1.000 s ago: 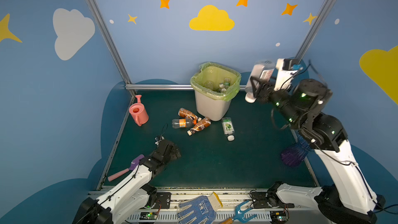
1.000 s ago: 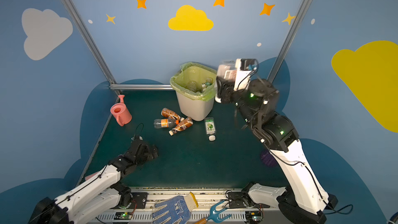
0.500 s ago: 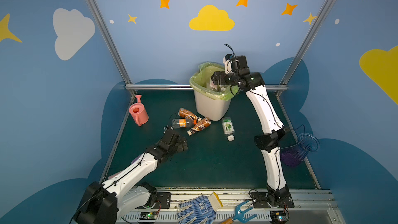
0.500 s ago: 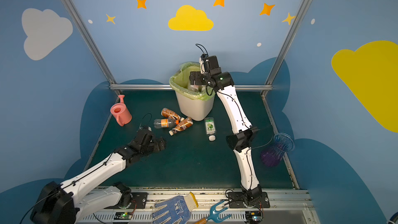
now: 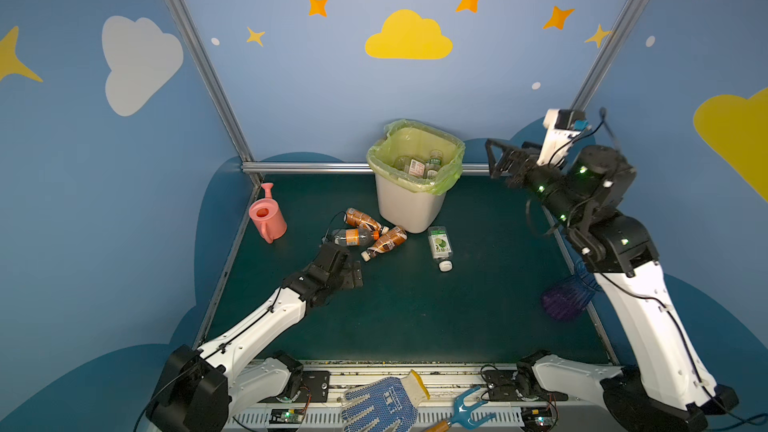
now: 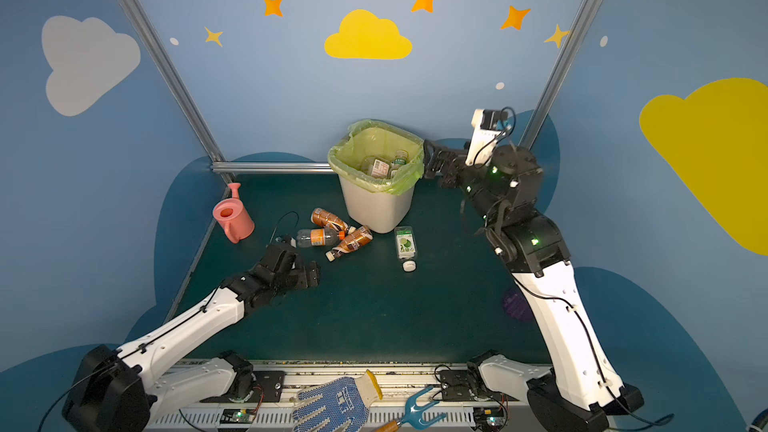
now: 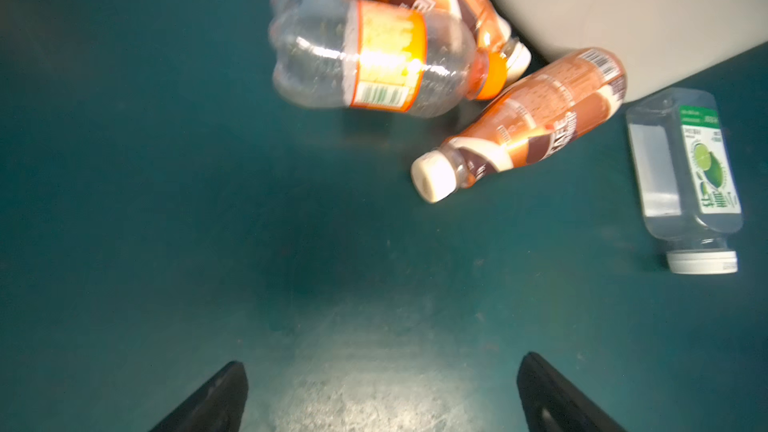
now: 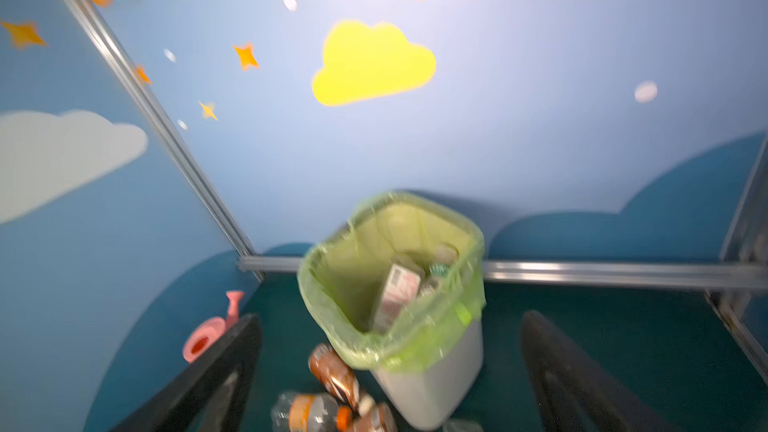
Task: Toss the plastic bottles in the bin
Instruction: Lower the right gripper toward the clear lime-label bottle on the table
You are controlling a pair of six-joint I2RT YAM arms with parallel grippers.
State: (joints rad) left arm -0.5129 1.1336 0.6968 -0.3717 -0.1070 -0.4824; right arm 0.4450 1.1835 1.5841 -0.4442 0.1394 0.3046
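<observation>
Blue walls (image 5: 291,97) with yellow clouds (image 5: 409,37) enclose a dark green tabletop (image 5: 415,317). At its twelve o'clock stands the off-white rectangular plastic bin (image 5: 409,209), lined with a light-green bag (image 5: 446,182), several clear plastic bottles (image 5: 417,166) lying inside. At the bin's seven o'clock lie three more: a brown-labelled bottle (image 5: 362,219), a clear orange-labelled bottle (image 5: 353,237) with orange cap and a white-capped brown-labelled bottle (image 5: 384,243). At its five o'clock lies a clear green-labelled bottle (image 5: 439,245). A pink watering can (image 5: 266,218) stands at nine o'clock. The left gripper (image 5: 353,276), jaws wide and empty, hangs low at that cluster's seven o'clock, touching none. The right gripper (image 5: 496,160), also wide and empty, is raised at the bin rim's three o'clock.
</observation>
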